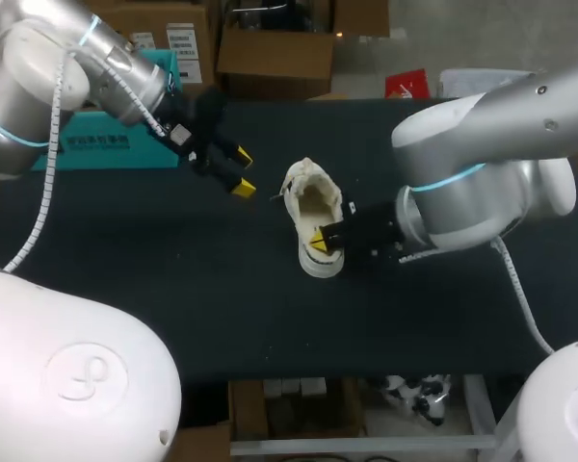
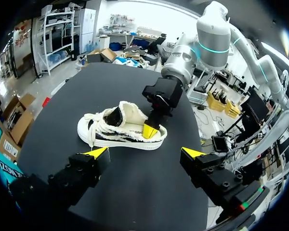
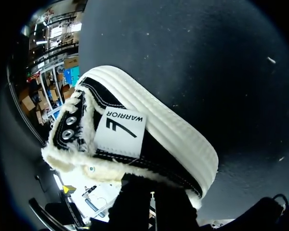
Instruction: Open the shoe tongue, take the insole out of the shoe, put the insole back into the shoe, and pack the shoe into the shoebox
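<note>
The shoe (image 1: 313, 217) is black with cream fleecy trim and white sole, the table (image 1: 173, 289) black, the shoebox (image 1: 101, 146) teal.

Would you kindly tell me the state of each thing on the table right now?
shoe: upright on its sole, mouth open wide
left gripper: fingers open, empty, clear of the shoe
right gripper: at the shoe's heel end, grip unclear
shoebox: partly hidden, lid state unclear

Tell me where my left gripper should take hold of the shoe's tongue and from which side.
I'd pinch the tongue by its free upper edge, which stands up behind the laces. Bring the open left gripper down from above on the toe side, since the right gripper reaches into the shoe at the heel.
</note>
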You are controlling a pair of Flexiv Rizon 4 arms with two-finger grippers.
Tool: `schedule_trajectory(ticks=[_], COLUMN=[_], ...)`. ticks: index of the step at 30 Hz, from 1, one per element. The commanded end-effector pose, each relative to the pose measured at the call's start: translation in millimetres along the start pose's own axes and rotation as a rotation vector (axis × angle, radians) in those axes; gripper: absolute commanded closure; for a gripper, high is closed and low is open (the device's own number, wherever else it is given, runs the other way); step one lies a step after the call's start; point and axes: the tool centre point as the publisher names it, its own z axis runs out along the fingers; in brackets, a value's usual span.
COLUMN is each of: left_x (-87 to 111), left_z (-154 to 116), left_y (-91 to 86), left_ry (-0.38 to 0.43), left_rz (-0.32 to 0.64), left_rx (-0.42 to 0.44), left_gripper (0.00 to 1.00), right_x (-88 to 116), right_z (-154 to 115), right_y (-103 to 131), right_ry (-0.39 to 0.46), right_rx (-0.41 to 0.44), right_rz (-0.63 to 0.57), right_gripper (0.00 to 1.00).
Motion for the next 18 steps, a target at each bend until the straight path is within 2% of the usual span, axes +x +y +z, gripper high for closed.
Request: schedule_trajectory(ticks=[1, 2, 4, 6, 8, 17, 18], left_x=[16.1, 16.1, 7.1, -0.6, -7.0, -7.0, -7.1], left_z=[-2.1, -2.1, 4.8, 7.3, 1.5, 1.5, 1.8], left_y=[-4.1, -4.1, -7.1, -9.5, -11.9, -11.9, -10.9], left_ry=[-0.178, -0.178, -0.236, -0.331, -0.489, -0.489, -0.494], left_rz=[-0.005, -0.005, -0.112, -0.239, -0.345, -0.345, -0.379], left_rx=[-0.027, -0.027, -0.075, -0.094, -0.089, -0.089, -0.088], left_gripper=[0.0, 0.0, 0.0, 0.0, 0.0, 0.0, 0.0], right_x=[-2.5, -1.4, 0.2, 1.0, 2.5, 14.6, 15.4], right_z=[-14.1, -16.4, -19.4, -21.9, -26.7, -63.6, -66.4], right_y=[-3.4, -4.0, -4.6, -5.9, -8.8, -19.8, -19.6], right_ry=[0.021, 0.021, 0.017, 0.004, 0.004, 0.016, 0.024], right_rx=[0.002, 0.0, -0.006, -0.011, -0.013, -0.019, -0.004], right_rz=[-0.026, -0.029, -0.041, -0.059, -0.076, -0.169, -0.183], right_gripper=[1.0, 1.0, 1.0, 1.0, 1.0, 1.0, 1.0])
